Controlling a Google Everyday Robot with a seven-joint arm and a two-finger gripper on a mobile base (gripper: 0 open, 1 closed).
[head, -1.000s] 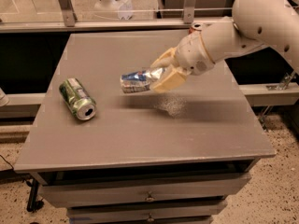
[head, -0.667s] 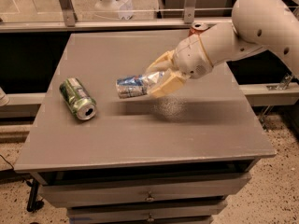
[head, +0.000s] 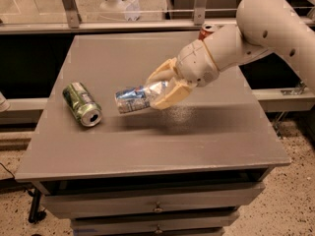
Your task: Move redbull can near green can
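Observation:
The redbull can is slim, silver and blue, and dented. It is held sideways above the grey table, near its middle left. My gripper is shut on the can's right end, with cream fingers above and below it. The green can lies on its side at the table's left, its silver top facing the front. A short gap separates the redbull can's left end from the green can.
A red Coca-Cola can stands at the table's far edge, partly hidden behind my white arm. Drawers sit below the table front. A rail runs behind the table.
My gripper has carried the redbull can leftward and a little lower, closer to the green can. The green can has not moved.

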